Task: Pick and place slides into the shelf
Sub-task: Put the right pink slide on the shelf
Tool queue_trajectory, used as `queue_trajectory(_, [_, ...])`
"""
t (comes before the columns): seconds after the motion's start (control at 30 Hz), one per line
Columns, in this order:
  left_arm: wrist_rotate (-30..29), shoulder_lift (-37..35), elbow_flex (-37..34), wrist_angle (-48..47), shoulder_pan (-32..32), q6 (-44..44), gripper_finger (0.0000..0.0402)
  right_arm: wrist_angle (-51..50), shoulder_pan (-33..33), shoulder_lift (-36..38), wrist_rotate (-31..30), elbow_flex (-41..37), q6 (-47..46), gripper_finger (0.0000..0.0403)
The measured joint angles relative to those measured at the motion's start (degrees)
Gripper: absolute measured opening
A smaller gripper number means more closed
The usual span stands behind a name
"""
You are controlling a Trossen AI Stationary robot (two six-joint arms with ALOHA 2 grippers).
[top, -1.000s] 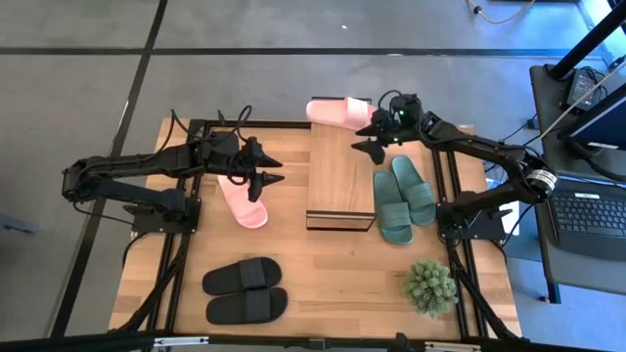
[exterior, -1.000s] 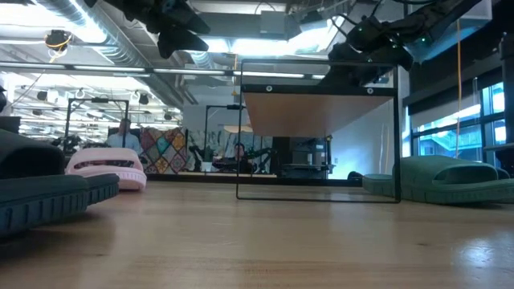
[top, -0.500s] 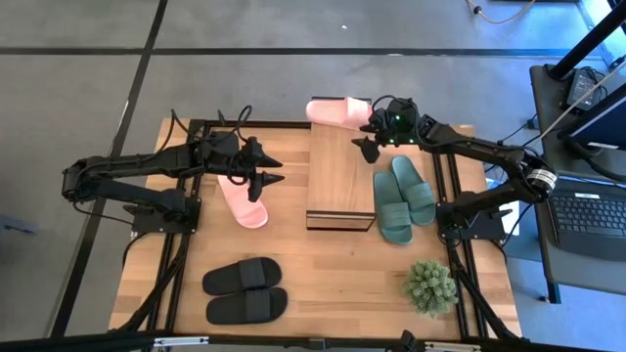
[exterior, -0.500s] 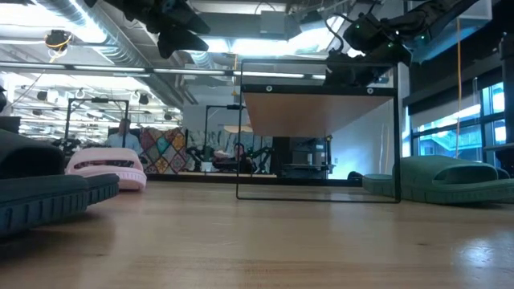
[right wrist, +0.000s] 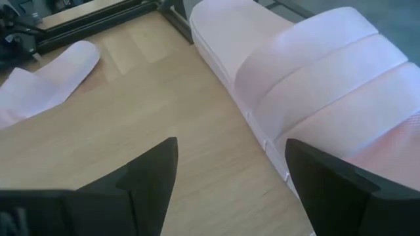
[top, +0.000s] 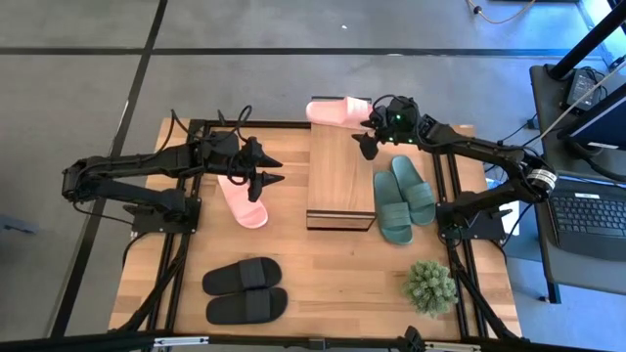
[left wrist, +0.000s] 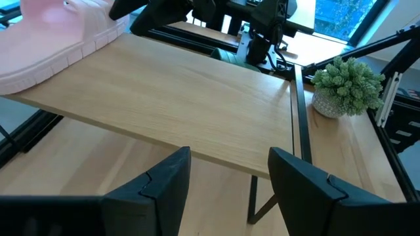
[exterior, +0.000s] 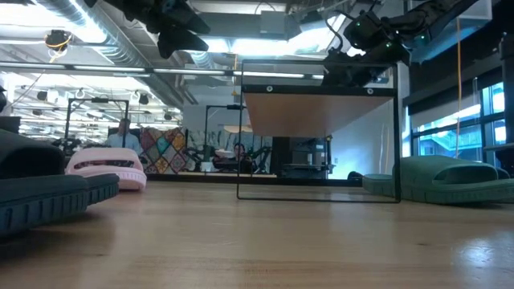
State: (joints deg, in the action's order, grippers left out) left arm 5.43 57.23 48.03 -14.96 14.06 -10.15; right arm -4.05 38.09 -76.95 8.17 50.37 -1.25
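The right gripper (top: 370, 135) has crept toward the pink slide (top: 337, 110) at the shelf's (top: 340, 176) twelve o'clock, fingers open; left gripper (top: 271, 168) open, empty

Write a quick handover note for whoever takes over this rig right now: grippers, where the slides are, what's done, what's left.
Right gripper: open, empty, over the shelf's far end, beside the pink slide lying at that far edge.
Left gripper: open, empty, hovering over the other pink slide, which lies on the table left of the shelf.
Green pair: on the table right of the shelf.
Black pair: at the table's near left.
Done: none fully shelved.
Left: all six slides.
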Motion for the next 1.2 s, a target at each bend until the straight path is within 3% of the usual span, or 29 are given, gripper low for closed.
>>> queue_trajectory(0.5, [0.0, 0.0, 0.0, 0.0, 0.0, -0.3, 0.0197, 2.0, 0.0, 0.0, -2.5, 0.0, -0.8, 0.0283])
queue_trajectory(0.67, [0.0, 0.0, 0.0, 0.0, 0.0, -0.4, 0.0197, 6.1, 0.1, 0.0, 4.0, 0.0, -3.7, 0.0283])
queue_trajectory(0.9, [0.0, 0.0, 0.0, 0.0, 0.0, -1.8, 0.0197, 5.5, 0.0, 2.3, 6.1, 0.4, -4.6, 0.0283])
queue_trajectory(1.1, [0.0, 0.0, 0.0, 0.0, 0.0, -1.9, 0.0197, 4.3, -2.0, 8.5, 17.7, 0.5, -4.5, 0.0283])
queue_trajectory(1.2, [0.0, 0.0, 0.0, 0.0, 0.0, -1.9, 0.0197, -2.0, -3.8, 12.8, 20.3, 0.5, -4.0, 0.0283])
